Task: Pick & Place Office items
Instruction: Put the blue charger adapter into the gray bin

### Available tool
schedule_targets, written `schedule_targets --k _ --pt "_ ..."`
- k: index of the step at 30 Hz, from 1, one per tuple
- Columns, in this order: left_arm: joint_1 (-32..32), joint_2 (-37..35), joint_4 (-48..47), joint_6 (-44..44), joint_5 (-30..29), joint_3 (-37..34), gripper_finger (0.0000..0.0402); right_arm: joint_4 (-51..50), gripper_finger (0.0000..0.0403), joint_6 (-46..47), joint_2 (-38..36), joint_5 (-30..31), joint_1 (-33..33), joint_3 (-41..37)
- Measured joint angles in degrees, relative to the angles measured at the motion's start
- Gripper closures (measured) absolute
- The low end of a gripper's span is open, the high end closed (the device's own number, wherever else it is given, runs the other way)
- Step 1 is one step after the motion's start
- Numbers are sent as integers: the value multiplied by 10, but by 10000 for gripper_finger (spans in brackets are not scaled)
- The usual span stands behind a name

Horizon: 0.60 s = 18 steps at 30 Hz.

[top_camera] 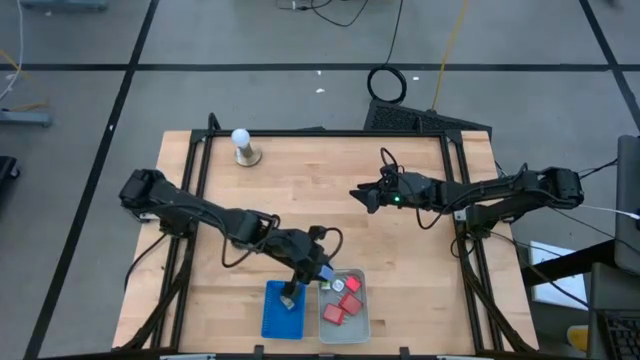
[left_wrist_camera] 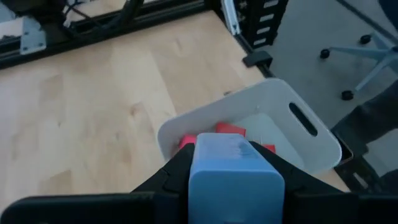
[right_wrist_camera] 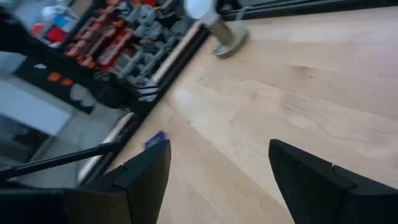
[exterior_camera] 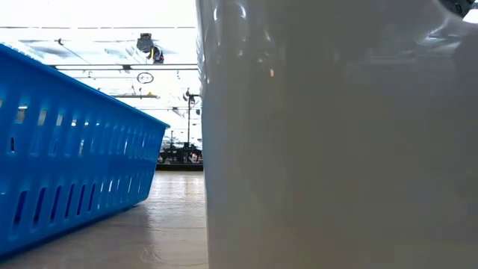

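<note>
Light blue, smooth and rounded at its corners, a blocky plastic item [left_wrist_camera: 235,180] sits pinched between the left gripper's [top_camera: 322,274] dark fingers [left_wrist_camera: 169,180], held above the near end of the table between the two trays. No writing can be read on it or anywhere else in view. Just below it lies the pale grey tray [left_wrist_camera: 311,134], a glossy rectangular tub with rounded corners and a slot handle cut in its end wall; red blocky items [top_camera: 341,307] lie inside it with a small green one [top_camera: 351,284]. Beside it stands the blue tray [top_camera: 270,322], its plastic wall pierced by rows of slots. Farther back over the pale wooden tabletop [top_camera: 300,190], the right gripper [top_camera: 362,195] hovers with its jaws parted and empty. At the far edge, a white ball on a round base [top_camera: 242,146] stands upright.
</note>
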Motion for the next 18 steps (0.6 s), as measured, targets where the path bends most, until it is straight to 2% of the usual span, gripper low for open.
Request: schedule_targets --k 7,18 --pt "1 30 39 3 7 0 289 -1 138 27 0 21 0 -29" --pt "1 94 114 -1 48 0 289 4 138 11 0 30 -2 -39"
